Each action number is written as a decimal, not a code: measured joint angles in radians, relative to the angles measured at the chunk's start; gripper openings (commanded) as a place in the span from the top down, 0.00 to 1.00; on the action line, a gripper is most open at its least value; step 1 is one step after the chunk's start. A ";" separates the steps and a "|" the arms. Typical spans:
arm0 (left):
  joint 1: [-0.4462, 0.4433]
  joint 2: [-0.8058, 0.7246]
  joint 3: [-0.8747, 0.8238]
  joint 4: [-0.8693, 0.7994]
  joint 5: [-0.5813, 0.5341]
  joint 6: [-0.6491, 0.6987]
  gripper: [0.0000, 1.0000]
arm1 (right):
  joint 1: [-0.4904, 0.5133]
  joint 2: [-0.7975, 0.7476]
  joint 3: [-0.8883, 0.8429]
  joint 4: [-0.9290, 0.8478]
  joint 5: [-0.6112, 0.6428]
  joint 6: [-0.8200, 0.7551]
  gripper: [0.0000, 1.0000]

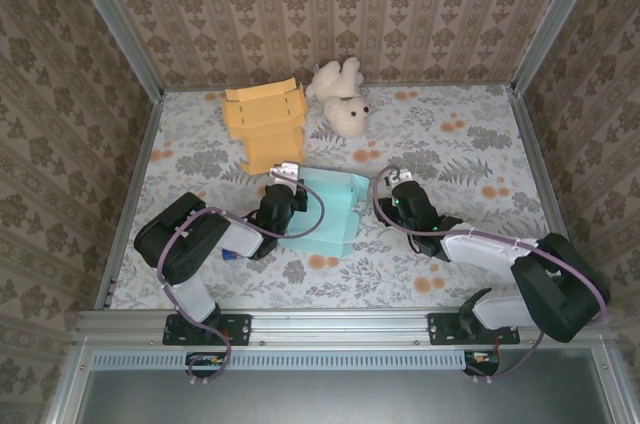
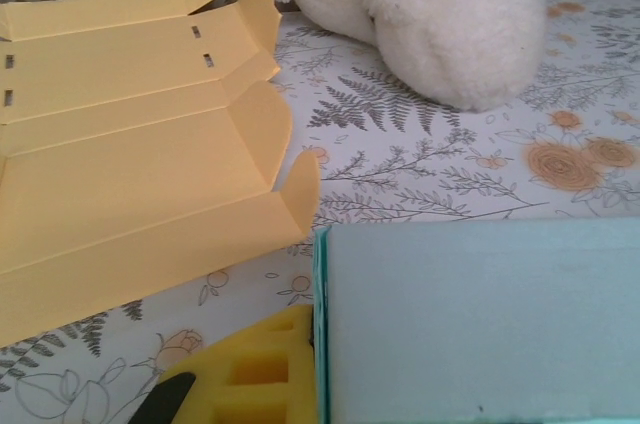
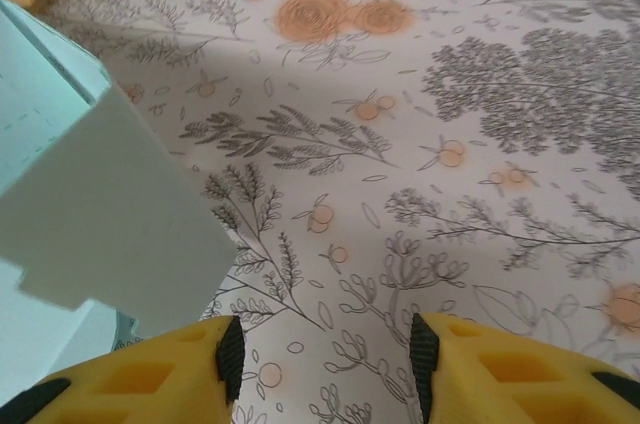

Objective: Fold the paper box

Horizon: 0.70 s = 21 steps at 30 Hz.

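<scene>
The light blue paper box [image 1: 325,206] lies partly folded in the middle of the table, with walls standing up. My left gripper [image 1: 285,194] is at its left side, shut on one upright blue wall [image 2: 480,324]. In the left wrist view one yellow finger [image 2: 250,374] presses against the wall's edge, and the other finger is hidden behind the panel. My right gripper [image 1: 393,196] sits just right of the box. It stands open [image 3: 325,354] above bare tablecloth with nothing between its fingers. A blue flap [image 3: 100,204] hangs just left of its left finger.
An unfolded orange-yellow paper box [image 1: 265,124] lies flat at the back left, close beyond the blue one [image 2: 130,164]. A white plush bear [image 1: 340,94] lies at the back centre. Patterned walls close in the table on three sides.
</scene>
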 measured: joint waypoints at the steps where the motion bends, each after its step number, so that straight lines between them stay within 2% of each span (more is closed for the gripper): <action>1: 0.000 0.000 0.000 0.002 0.006 0.002 1.00 | 0.000 0.010 0.000 0.016 -0.006 -0.004 0.50; 12: 0.000 0.000 -0.001 0.007 0.033 0.003 1.00 | 0.000 0.040 0.000 0.142 -0.124 -0.038 0.51; 21: 0.000 0.000 -0.001 0.007 0.032 0.003 1.00 | 0.001 0.076 -0.009 0.165 -0.175 -0.045 0.51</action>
